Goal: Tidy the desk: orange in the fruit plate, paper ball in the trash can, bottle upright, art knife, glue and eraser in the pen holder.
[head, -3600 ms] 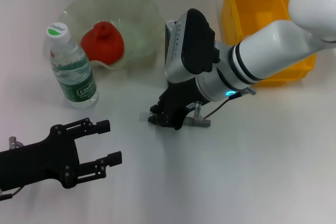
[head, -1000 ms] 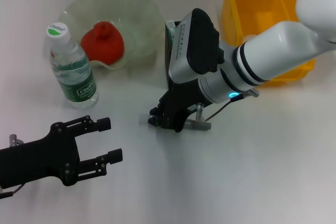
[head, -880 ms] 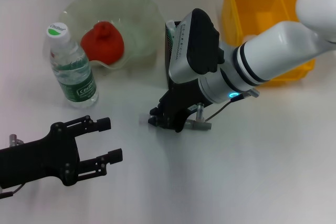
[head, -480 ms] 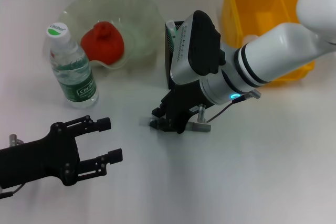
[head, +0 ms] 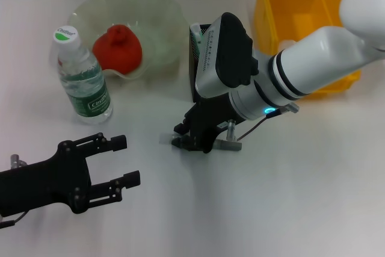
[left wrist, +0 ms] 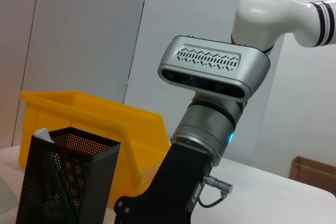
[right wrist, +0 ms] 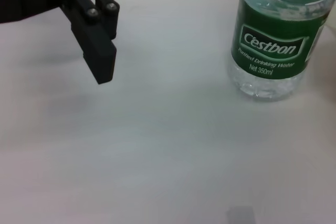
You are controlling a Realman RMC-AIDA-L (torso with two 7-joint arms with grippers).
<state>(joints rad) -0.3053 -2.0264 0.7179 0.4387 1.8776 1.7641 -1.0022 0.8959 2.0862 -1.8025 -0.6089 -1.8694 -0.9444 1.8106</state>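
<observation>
The orange (head: pixel 117 47) lies in the green glass fruit plate (head: pixel 157 13) at the back left. The bottle (head: pixel 82 76) stands upright in front of the plate and shows in the right wrist view (right wrist: pixel 278 35). The black mesh pen holder (head: pixel 198 39) stands mid-table, mostly hidden behind my right arm; it also shows in the left wrist view (left wrist: pixel 63 182). My right gripper (head: pixel 183 139) is low over the table just in front of the holder, with a small pale thing (head: pixel 165 140) at its tip. My left gripper (head: pixel 123 161) is open and empty at the front left.
The yellow bin (head: pixel 301 4) stands at the back right, behind my right arm, and shows in the left wrist view (left wrist: pixel 105 124). One finger of the left gripper (right wrist: pixel 97 51) shows in the right wrist view. Bare white table lies in front and to the right.
My right gripper has shifted slightly to the right in front of the pen holder, and a small pale thing still shows at its tip. The left arm has not moved.
</observation>
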